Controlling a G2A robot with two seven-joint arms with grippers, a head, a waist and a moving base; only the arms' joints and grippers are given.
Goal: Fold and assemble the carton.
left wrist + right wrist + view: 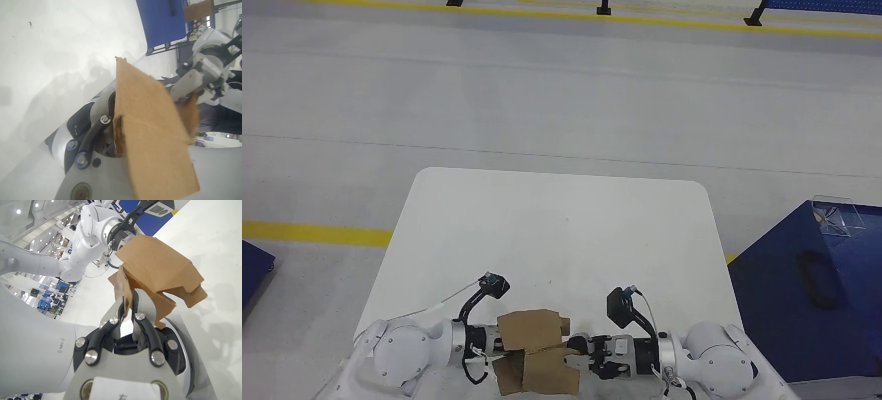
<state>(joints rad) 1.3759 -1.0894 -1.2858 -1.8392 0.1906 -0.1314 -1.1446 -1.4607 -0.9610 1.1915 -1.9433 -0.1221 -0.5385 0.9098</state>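
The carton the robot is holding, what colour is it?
The carton is plain brown, seen best in the right wrist view.

Grip of left pincer point(494, 349) hidden behind the carton point(532, 330), carton's inside largely out of sight.

The white surface point(552, 230), rounded at its corners, stands on a pale grey floor point(542, 90). A yellow line point(312, 233) runs across the floor and passes behind it. A far yellow line point(542, 17) lies well apart, by black stand feet point(603, 10). A blue cabinet point(802, 290) stands near one side of the surface, with a clear plastic piece point(835, 218) on top. In the right wrist view, round ceiling lights point(18, 211) shine above distant workstations point(51, 298).
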